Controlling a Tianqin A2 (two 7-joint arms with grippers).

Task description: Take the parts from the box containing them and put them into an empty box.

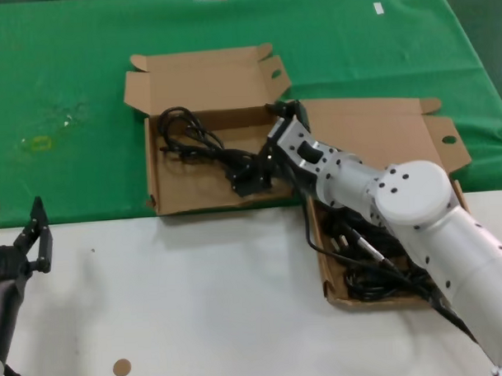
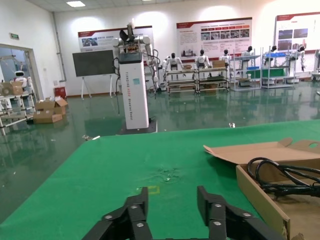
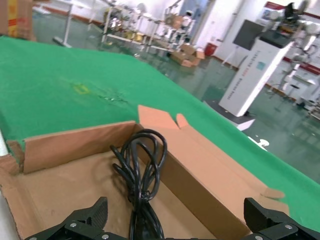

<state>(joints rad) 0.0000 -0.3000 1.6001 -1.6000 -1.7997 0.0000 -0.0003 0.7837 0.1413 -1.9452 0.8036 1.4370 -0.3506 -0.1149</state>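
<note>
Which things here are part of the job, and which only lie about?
Job:
- power cord lying in the left box
- cords in the right box
- right gripper, open, over the left box
- left gripper, open, idle at the table's near left

Lying about:
- brown disc on the white table
- green cloth

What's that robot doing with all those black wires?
The robot is moving black power cords from one cardboard box to another. Its right hand is reaching over the left box, open, right above a coiled cord lying inside it. More cords sit in the right box, partly hidden under the arm. The left hand waits open at the near left over the white table.
</note>
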